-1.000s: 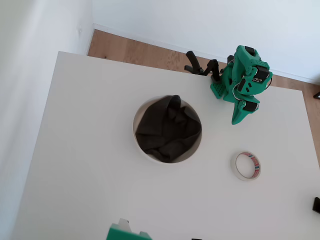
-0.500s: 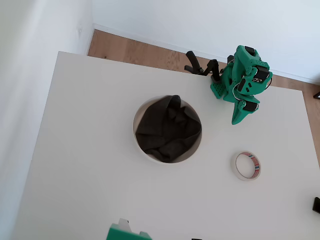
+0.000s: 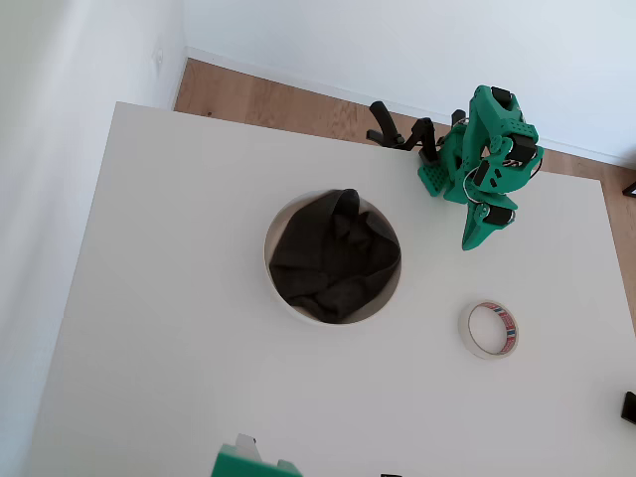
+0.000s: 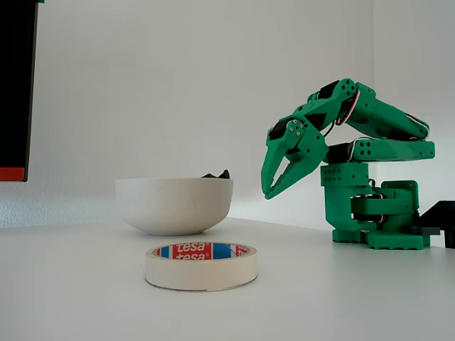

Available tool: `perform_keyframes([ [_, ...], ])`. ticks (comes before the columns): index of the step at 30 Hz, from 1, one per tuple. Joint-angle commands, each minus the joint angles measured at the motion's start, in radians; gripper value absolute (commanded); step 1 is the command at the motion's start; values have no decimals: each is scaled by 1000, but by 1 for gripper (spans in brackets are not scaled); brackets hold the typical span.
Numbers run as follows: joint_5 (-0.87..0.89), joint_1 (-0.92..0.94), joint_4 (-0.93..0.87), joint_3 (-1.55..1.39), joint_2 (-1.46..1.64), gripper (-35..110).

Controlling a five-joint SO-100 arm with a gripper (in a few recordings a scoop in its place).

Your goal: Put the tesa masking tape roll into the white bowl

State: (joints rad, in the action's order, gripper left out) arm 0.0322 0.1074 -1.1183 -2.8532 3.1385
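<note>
Here the tape roll (image 3: 490, 330) lies below the tool (image 3: 475, 237).

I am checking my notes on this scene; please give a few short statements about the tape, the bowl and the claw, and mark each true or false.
1. The tesa masking tape roll lies flat on the table. True.
2. The tape roll is inside the white bowl. False: it lies on the table outside the bowl.
3. The claw holds the tape roll. False: it hangs in the air, empty.
4. Dark cloth lies in the bowl. True.
</note>
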Motion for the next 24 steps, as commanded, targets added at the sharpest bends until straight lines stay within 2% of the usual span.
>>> perform_keyframes([
  [1, 31, -9, 44, 282, -302, -8],
  [5, 48, -55, 123, 383, -488, -8],
  [12, 87, -138, 150, 606, -887, -8],
  [14, 101, -144, 152, 650, -963, -3],
  [17, 120, -155, 175, 661, -997, 12],
  [24, 126, -242, 218, 663, -1040, 13],
])
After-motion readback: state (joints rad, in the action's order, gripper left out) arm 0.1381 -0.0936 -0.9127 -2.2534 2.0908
